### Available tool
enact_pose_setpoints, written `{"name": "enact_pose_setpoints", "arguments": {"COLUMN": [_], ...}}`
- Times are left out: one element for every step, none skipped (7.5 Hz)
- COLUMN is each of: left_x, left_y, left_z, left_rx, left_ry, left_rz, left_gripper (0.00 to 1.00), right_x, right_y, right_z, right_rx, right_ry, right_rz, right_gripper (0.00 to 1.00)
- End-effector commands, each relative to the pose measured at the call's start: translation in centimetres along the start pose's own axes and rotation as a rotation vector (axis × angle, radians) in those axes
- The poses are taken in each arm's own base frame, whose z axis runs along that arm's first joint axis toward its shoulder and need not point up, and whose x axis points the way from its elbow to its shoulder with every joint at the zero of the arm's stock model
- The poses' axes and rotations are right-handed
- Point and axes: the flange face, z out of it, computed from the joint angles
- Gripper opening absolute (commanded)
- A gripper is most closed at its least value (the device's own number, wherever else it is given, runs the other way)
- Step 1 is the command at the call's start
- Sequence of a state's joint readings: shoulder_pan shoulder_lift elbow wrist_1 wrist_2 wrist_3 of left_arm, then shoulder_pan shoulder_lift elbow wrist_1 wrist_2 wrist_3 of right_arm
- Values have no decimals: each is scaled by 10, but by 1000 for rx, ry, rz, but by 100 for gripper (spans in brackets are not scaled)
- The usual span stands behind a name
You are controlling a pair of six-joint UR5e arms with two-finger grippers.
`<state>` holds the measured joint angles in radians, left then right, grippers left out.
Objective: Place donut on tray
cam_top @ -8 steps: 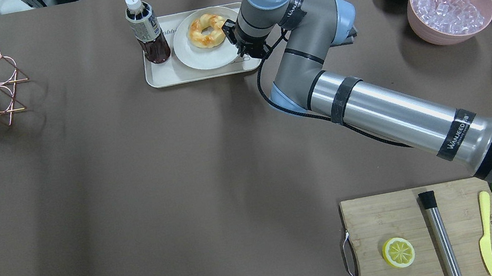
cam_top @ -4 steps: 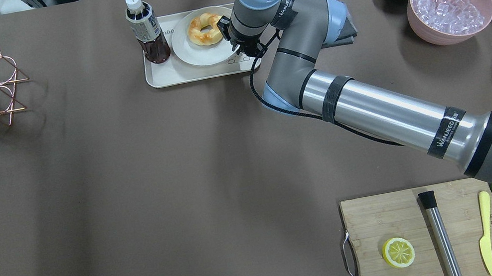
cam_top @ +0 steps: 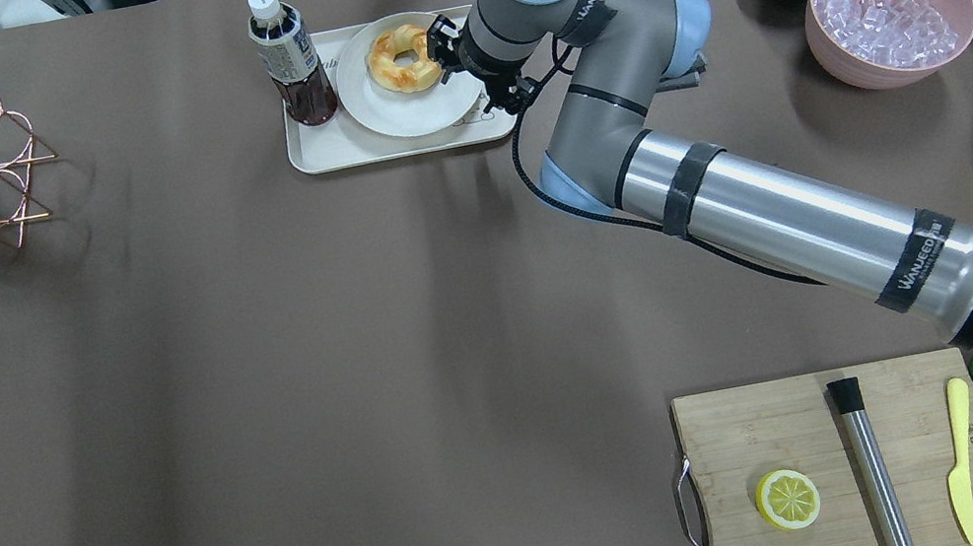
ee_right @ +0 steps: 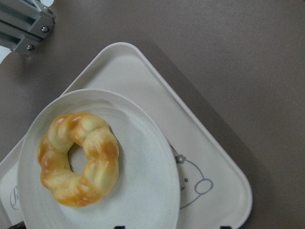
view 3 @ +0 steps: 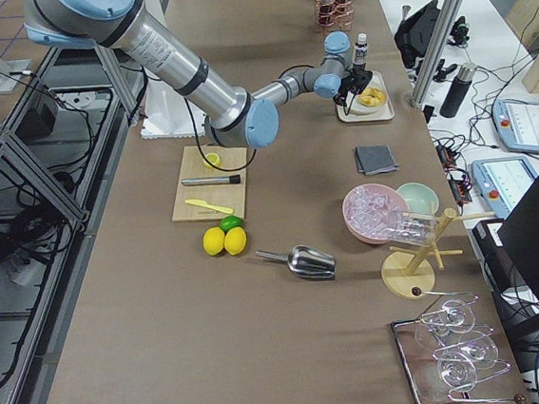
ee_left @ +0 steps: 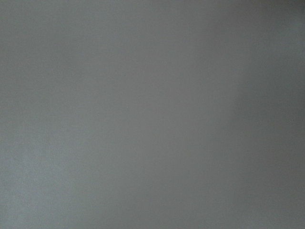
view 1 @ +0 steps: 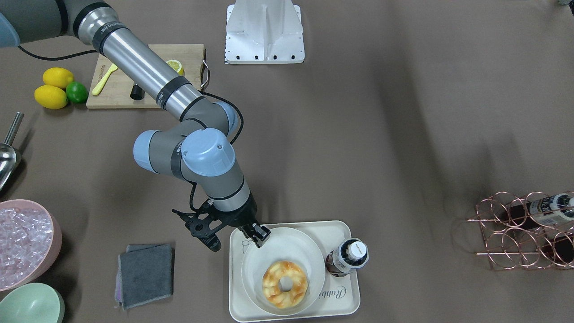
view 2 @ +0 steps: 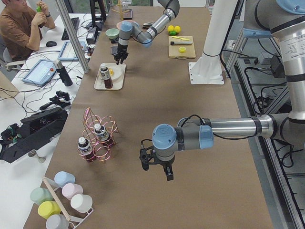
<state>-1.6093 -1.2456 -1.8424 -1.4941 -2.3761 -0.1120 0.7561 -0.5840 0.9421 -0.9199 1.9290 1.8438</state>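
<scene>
The brown table (cam_top: pixel 260 353) carries everything, and the right arm (cam_top: pixel 789 230) stretches far across it because the tray lies at the far edge from the robot's base. The left gripper (view 2: pixel 159 164) hangs over bare table, well apart from the work. It shows only in the side view, so I cannot tell how its jaws stand.

The tray (view 1: pixel 332 226) lies directly under the right gripper (view 1: pixel 256 235), which hovers over the tray's corner with the bear drawing. A round plate (view 1: pixel 287 246) rests inside the tray, its rim just below the gripper. A bottle (view 1: pixel 347 258) stands on the tray beyond the plate, on the side away from the gripper, leaving the approach open.

The donut (view 1: pixel 285 283) lies flat on the plate, just past the gripper and farther from the robot, so it is on the tray by way of the plate. In the wrist view the jaws appear as two dark tips set wide apart with nothing between them: spread and empty. Judging by that, the placing looks done and the gripper is free to lift clear.
</scene>
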Motion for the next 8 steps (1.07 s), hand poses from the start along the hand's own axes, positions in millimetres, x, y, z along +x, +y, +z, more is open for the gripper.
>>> {"name": "enact_pose_setpoints", "arguments": {"left_x": [0, 0, -1, -1, -1, -2, -3, -4], "left_y": [0, 0, 0, 0, 0, 1, 3, 4], "left_z": [0, 0, 1, 1, 1, 2, 3, 3], "left_rx": [0, 0, -1, -2, -2, -4, -7, -8], "left_ry": [0, 0, 0, 0, 0, 0, -1, -1], "left_rz": [0, -1, -3, -4, -2, -4, -7, -8], "left_gripper": [98, 98, 98, 98, 98, 98, 98, 98], "right_x": [51, 95, 143, 209, 283, 340, 404, 458], "right_y": [-46, -78, -100, -117, -138, -156, -177, -200], "right_z": [-54, -82, -110, -138, -170, -190, -213, -233], "right_rx": [-115, -143, -176, -185, -189, -188, -172, -169], "right_ry": [-22, -26, -25, -18, -1, 23, 54, 76], "right_rz": [-76, -68, -103, -141, -216, -260, -331, -403], "right_gripper": [100, 100, 100, 100, 100, 100, 100, 100]}}
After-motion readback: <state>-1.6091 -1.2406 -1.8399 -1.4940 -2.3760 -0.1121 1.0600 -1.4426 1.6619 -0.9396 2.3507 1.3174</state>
